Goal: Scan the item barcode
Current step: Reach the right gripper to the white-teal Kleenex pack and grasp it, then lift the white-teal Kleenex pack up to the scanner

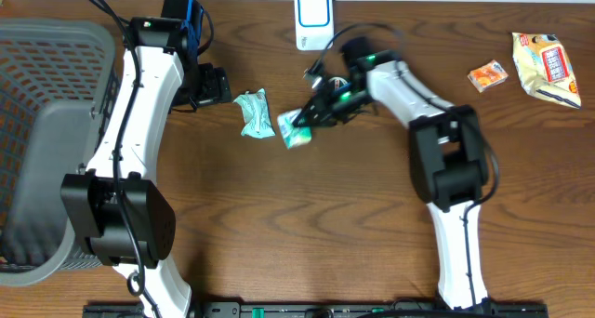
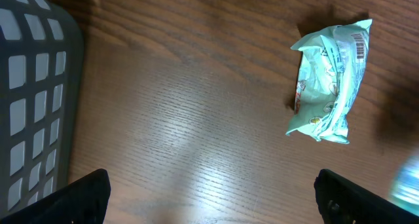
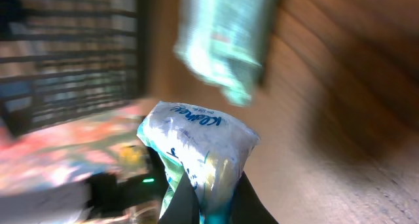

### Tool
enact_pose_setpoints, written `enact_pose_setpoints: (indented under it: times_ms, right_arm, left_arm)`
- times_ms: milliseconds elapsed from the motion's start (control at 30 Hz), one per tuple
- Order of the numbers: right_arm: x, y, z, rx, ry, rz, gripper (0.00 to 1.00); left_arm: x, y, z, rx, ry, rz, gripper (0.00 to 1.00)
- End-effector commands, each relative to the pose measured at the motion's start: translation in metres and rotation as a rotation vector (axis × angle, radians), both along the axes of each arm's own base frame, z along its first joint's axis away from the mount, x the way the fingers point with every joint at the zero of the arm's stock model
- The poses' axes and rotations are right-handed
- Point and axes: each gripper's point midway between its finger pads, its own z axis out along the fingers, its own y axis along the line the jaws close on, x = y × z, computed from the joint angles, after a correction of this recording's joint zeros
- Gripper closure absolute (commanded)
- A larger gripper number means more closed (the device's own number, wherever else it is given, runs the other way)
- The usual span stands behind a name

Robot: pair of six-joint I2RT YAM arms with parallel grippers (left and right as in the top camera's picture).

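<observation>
Left gripper (image 2: 213, 198): spread wide, empty. Right gripper (image 3: 213, 204): clamped on tissue packet (image 3: 196, 139), pinched at its lower end, bulk just above fingertips. Handling, by judgement: light, soft, crinkly film, probably slippery, easily crushed; best pinched at flat sealed end, barcode face left uncovered.

Only the word "Kleenex" can be read outright. The teal packet (image 2: 325, 80) lying on the table (image 2: 183, 119) carries a barcode (image 2: 359, 46) on a white patch at one end, its digits too small to tell. The white-and-teal packet (image 3: 196, 152) close before the right wrist camera shows a line of blue lettering along its upper edge, reading "Kleenex". Near the table's far right corner, the yellow snack bag (image 1: 535, 81) bears a red-and-white label (image 1: 555, 62), and the small orange packet (image 1: 487, 75) beside it some print, both illegible.
</observation>
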Motion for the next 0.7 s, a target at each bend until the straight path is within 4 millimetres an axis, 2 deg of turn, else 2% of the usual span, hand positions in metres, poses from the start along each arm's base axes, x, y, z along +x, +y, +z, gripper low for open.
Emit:
enact_pose_setpoints:
  times_ms: [0, 133, 300, 667]
  right_arm:
    - [0.009, -0.014, 0.075, 0.355, -0.122, 0.017, 0.99]
    - [0.025, -0.039, 0.093, 0.461, -0.154, -0.028, 0.99]
    - [0.038, -0.054, 0.094, 0.454, -0.146, -0.067, 0.99]
    - [0.038, -0.051, 0.094, 0.458, -0.166, -0.057, 0.99]
  left_arm:
    - [-0.003, 0.004, -0.002, 0.016, 0.012, -0.012, 0.02]
    - [-0.003, 0.004, -0.002, 0.016, 0.012, -0.012, 0.02]
    - [-0.003, 0.004, -0.002, 0.016, 0.012, -0.012, 0.02]
    - [-0.003, 0.004, -0.002, 0.016, 0.012, -0.012, 0.02]
